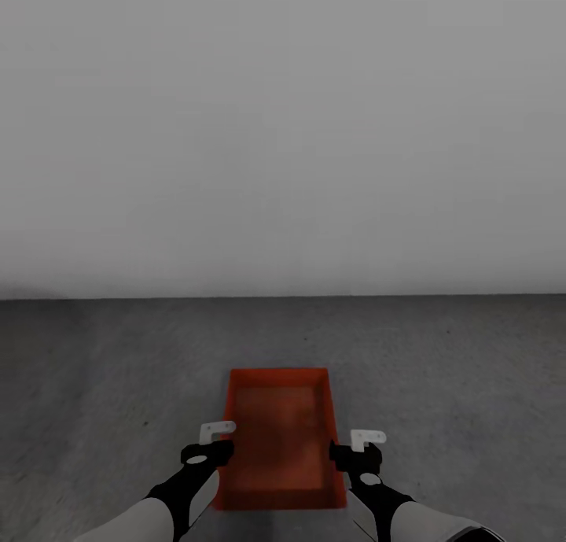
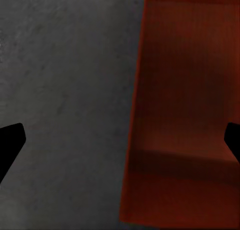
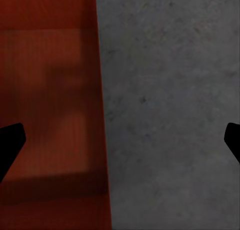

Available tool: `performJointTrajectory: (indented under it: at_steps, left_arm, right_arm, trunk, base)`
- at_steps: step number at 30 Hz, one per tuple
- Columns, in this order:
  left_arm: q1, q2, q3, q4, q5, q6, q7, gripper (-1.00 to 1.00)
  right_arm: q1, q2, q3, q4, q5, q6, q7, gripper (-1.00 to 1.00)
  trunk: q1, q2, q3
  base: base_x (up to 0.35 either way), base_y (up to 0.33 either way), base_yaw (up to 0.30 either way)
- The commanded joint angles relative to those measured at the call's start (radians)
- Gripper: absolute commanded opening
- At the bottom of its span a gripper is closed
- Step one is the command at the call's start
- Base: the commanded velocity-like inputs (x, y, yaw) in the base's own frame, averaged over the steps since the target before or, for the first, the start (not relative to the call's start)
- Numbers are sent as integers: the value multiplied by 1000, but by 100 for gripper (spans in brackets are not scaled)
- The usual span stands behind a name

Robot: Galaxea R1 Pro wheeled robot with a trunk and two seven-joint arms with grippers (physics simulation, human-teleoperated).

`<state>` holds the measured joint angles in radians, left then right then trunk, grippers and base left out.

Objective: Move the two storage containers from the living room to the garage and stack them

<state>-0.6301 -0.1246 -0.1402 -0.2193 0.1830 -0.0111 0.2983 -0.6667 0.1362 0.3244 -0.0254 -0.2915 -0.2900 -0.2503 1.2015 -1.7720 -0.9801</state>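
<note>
Head view looks down over both arms at one orange-red rectangular open-top storage container (image 1: 281,440) with thin walls, resting on the dark grey rough concrete floor (image 1: 102,369) of the garage, its long axis running away from the robot toward the plain pale grey wall (image 1: 283,133) that fills the far half of the scene. Only one bin is visible; whether a second lies nested beneath it cannot be told. The left gripper (image 1: 207,453), black with a white bracket on top, sits at the container's left long wall near the near end, and the right gripper (image 1: 355,455) sits likewise at the right long wall; each appears to straddle or hover over its wall, though from above contact cannot be confirmed. Left wrist view shows the left gripper's two black fingertips (image 2: 10,142) spread wide apart at opposite edges of the picture, with the container's thin wall (image 2: 134,115) running between them, bare concrete (image 2: 65,89) on one side and the finely ribbed orange-red inside bottom (image 2: 190,89) on the other; nothing is clamped. Right wrist view shows the same arrangement mirrored: the right gripper's fingertips (image 3: 10,142) stand wide apart, the container's wall (image 3: 101,115) passing between them, ribbed interior (image 3: 50,99) on one side and grey floor (image 3: 170,99) on the other, with the fingers closed on nothing.
</note>
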Motion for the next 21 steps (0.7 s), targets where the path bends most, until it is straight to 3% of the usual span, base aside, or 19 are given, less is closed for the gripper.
performJointTrajectory:
  at_steps: [1, 21]
  left_arm:
    - [0, 0, -9, 0, 10, -1, 5, 100]
    - [0, 0, -10, -1, 10, -1, 5, 100]
  right_arm:
    - [-1, 0, 8, 1, -9, -3, -3, 100]
    - [-1, 2, 8, 1, -9, -7, -4, 100]
  trunk:
    - [-4, 7, 3]
    - [-81, 147, 65]
  base:
    - [0, 0, 0]
    - [0, 0, 0]
